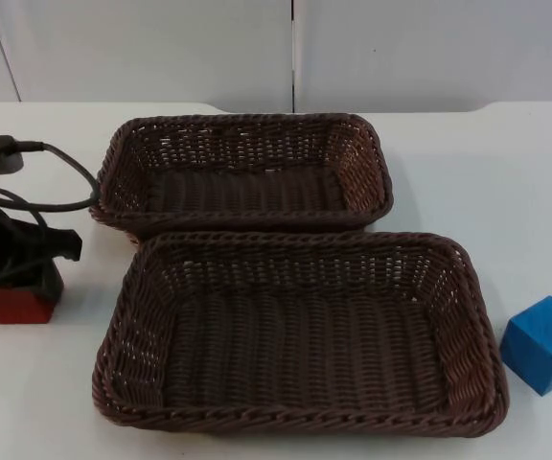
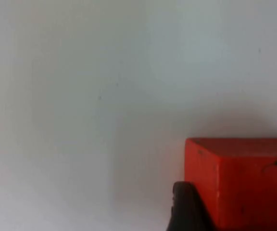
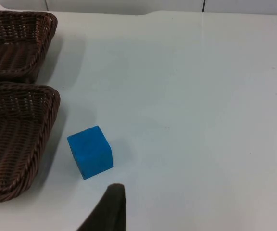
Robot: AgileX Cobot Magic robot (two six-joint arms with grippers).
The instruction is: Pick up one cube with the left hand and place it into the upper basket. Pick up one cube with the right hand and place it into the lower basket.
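Two dark brown wicker baskets sit on the white table (image 1: 56, 402). The upper basket (image 1: 242, 220) lies far, the lower basket (image 1: 300, 417) near; both run with their long axis left to right, and the near rim of the one meets the far rim of the other. Both are seen without contents.

The red cube (image 1: 17, 305) rests on the table to the left of the lower basket, apart from it. Its near face stands roughly square to the table's near edge. Its top and far part are covered by the left arm.

The left gripper (image 1: 19, 278) is down over the red cube. In the left wrist view one black fingertip (image 2: 186, 207) stands against a side face of the red cube (image 2: 244, 183); the cube is cut off at the picture's edge, and the other finger is hidden. Whether the fingers are closed on the cube or merely beside it cannot be told.

The blue cube (image 1: 542, 343) rests on the table just right of the lower basket, near its near right corner, apart from the rim. It is turned so that a vertical edge points toward the near side.

The right gripper shows as one dark fingertip (image 3: 110, 211) above the table, near the blue cube (image 3: 90, 151) and not touching it. It is empty; whether it is open or closed cannot be told.
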